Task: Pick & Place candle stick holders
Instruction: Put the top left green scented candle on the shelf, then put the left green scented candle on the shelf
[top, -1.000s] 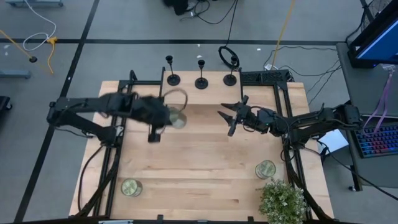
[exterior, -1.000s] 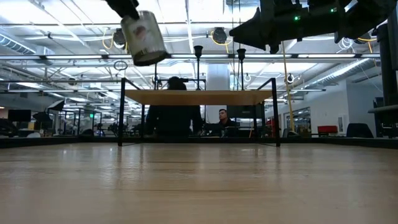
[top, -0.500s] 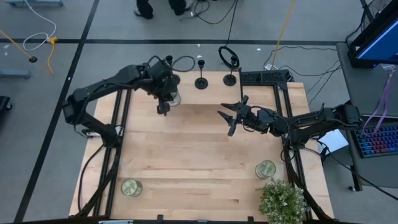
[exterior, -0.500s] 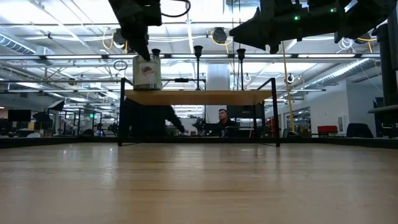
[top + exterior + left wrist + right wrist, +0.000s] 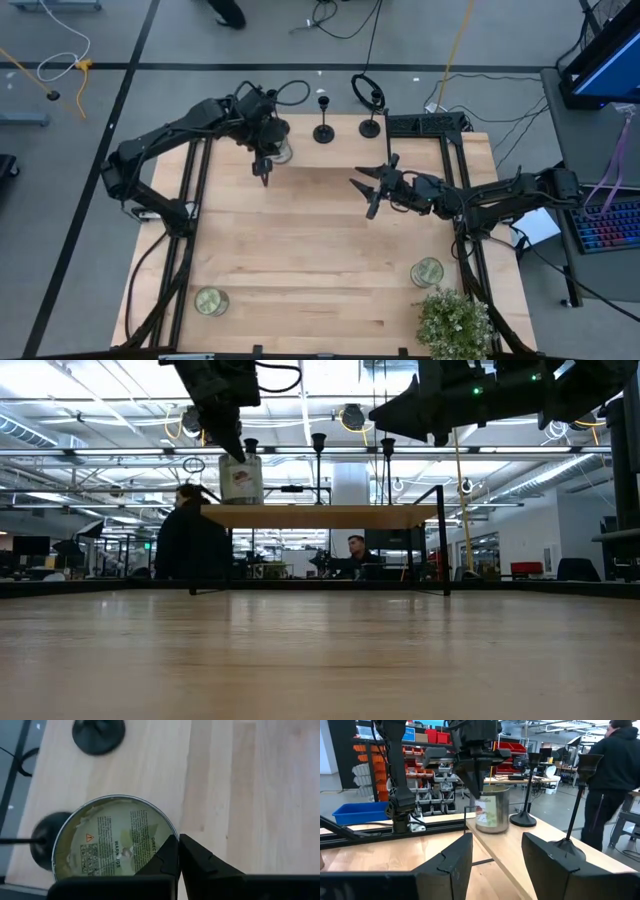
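Note:
Two black candle stick holders (image 5: 324, 131) (image 5: 370, 126) stand on their round bases at the table's far edge. The third is hidden under my left arm in the high view; its base (image 5: 42, 842) shows right beside a clear glass jar (image 5: 112, 842) with greenish contents. All three cup tops show in the low view (image 5: 318, 440). My left gripper (image 5: 272, 155) is shut on the jar by the far edge. My right gripper (image 5: 365, 186) is open and empty above the table's middle, its fingers pointing toward the holders. My left gripper pinches the jar's rim (image 5: 172, 834) on the side away from the nearest holder, one finger inside the jar and one outside. The fingers (image 5: 479, 780) come from above, pointing down. The jar is upright and stands on the raised shelf above the table (image 5: 492, 831).
Two more glass jars stand near the front: one left (image 5: 211, 300), one right (image 5: 427, 271), beside a potted plant (image 5: 455, 322). Black frame rails run along both sides of the table (image 5: 195, 230). A person (image 5: 190, 545) walks in the room behind.
My left gripper has carried the jar from the table's middle left to the far edge and down, beside the leftmost holder. The jar, tilted and lifted a second ago, is now upright. A person has walked across behind the table.

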Robot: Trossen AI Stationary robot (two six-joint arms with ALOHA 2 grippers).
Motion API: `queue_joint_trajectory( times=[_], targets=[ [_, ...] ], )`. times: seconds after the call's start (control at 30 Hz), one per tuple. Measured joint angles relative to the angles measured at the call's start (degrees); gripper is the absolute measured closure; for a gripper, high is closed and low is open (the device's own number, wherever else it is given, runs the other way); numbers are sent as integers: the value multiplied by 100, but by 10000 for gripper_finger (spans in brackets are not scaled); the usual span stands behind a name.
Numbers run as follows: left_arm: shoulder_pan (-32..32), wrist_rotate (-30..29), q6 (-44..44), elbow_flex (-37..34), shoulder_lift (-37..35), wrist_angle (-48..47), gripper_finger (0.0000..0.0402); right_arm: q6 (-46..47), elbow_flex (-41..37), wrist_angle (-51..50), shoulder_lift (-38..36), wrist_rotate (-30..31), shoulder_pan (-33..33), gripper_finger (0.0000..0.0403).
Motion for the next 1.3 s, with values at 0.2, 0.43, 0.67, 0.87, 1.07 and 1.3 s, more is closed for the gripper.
queue_joint_trajectory(
  times=[0.2, 0.43, 0.67, 0.87, 1.07, 1.3],
  targets=[
    [-7, -11, 58, 0, -11, 7, 361, 0, 0, -80, 0, 1, 0, 242],
    [-44, -400, -21, 0, -11, 10, 317, 0, 0, -81, 0, 0, 0, 243],
    [-180, -655, -29, -2, -94, 47, 303, 0, 0, -106, 0, 0, 0, 243],
    [-451, -1009, -106, -5, -470, 45, 302, 0, 0, -117, 0, 0, 0, 243],
    [-1006, -1299, -649, -2, -1129, -134, 302, 0, 0, -120, 0, -3, 0, 243],
    [-2217, -1045, -2978, -2, -1526, -1132, 302, 24, 0, -126, 0, -2, 0, 243]
  ],
)
